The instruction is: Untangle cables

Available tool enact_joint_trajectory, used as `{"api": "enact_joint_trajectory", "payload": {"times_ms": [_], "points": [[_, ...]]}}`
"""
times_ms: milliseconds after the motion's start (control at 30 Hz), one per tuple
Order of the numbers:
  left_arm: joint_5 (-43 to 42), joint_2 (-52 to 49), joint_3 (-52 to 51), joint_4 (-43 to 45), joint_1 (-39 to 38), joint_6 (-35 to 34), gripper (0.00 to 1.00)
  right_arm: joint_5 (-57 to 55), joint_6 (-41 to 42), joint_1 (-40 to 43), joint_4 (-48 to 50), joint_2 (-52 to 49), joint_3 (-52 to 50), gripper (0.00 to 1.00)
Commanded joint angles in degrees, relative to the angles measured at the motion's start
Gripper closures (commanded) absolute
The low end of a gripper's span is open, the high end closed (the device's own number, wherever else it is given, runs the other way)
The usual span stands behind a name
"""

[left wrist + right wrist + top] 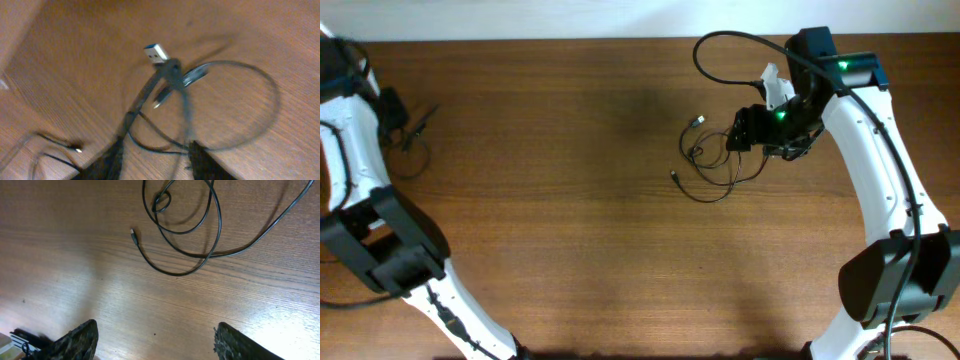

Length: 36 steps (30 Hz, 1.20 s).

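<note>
One cable (227, 95) with a silver USB plug (156, 52) hangs in loose loops above the table in the left wrist view; it also shows at the far left of the overhead view (417, 130). My left gripper (156, 162) is open right over it, with strands running between and against both fingers. A second bunch of thin black cables (708, 165) lies in loops at the centre right and shows in the right wrist view (190, 230) with a small plug (133, 234). My right gripper (160, 342) is wide open and empty, just short of those loops (735, 135).
The wooden table (570, 200) runs to a pale wall edge at the back. A thick black robot cable (720, 45) arcs from the right arm. A small dark item (22, 337) sits at the lower left corner of the right wrist view.
</note>
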State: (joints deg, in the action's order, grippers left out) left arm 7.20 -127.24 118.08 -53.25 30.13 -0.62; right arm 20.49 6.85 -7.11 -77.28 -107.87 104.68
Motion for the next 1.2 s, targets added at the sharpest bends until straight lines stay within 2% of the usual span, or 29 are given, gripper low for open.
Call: {"api": "enact_joint_trajectory", "payload": {"times_ms": [0, 267, 433, 467, 600, 700, 867, 933, 1100, 1167], "points": [[-7.5, -1.5, 0.5, -3.0, 2.4, -3.9, 0.00, 0.5, -0.4, -0.4, 0.2, 0.5, -0.3, 0.25], [-7.5, 5.7, 9.2, -13.8, 3.3, -6.3, 0.01, 0.5, -0.4, -0.4, 0.2, 0.5, -0.3, 0.25], [-19.7, 17.3, 12.9, -16.2, 1.3, -6.2, 0.01, -0.3, 0.4, -0.4, 0.7, 0.5, -0.3, 0.25], [-20.0, 19.1, 12.9, -17.0, -0.4, -6.2, 0.01, -2.6, 4.9, -0.4, 1.4, 0.4, -0.5, 0.25], [-19.9, 20.1, 12.4, -21.4, -11.7, -4.2, 0.00, -8.0, 14.1, 0.0, 5.5, 0.4, -4.0, 0.25], [-19.9, 18.4, 10.0, -22.0, -24.3, -2.3, 0.02, -6.9, 15.1, 4.0, 6.1, 0.5, -4.1, 0.22], [-19.9, 9.9, 6.7, -16.6, -44.4, 0.7, 0.01, -1.7, 10.3, 17.9, 4.1, 0.5, -4.1, 0.21], [-19.9, 3.3, 6.7, -11.8, -52.9, 0.7, 0.00, -1.6, 7.5, 22.0, 2.3, 0.5, -4.1, 0.21], [-19.8, -8.4, 6.7, -1.8, -66.1, 1.9, 0.00, -1.6, 5.5, 23.3, 1.0, 0.5, -4.1, 0.21], [-16.9, -11.0, 6.7, 1.0, -69.7, 2.0, 0.00, -1.6, 5.5, 23.1, 0.9, 0.5, -4.1, 0.21]]}}
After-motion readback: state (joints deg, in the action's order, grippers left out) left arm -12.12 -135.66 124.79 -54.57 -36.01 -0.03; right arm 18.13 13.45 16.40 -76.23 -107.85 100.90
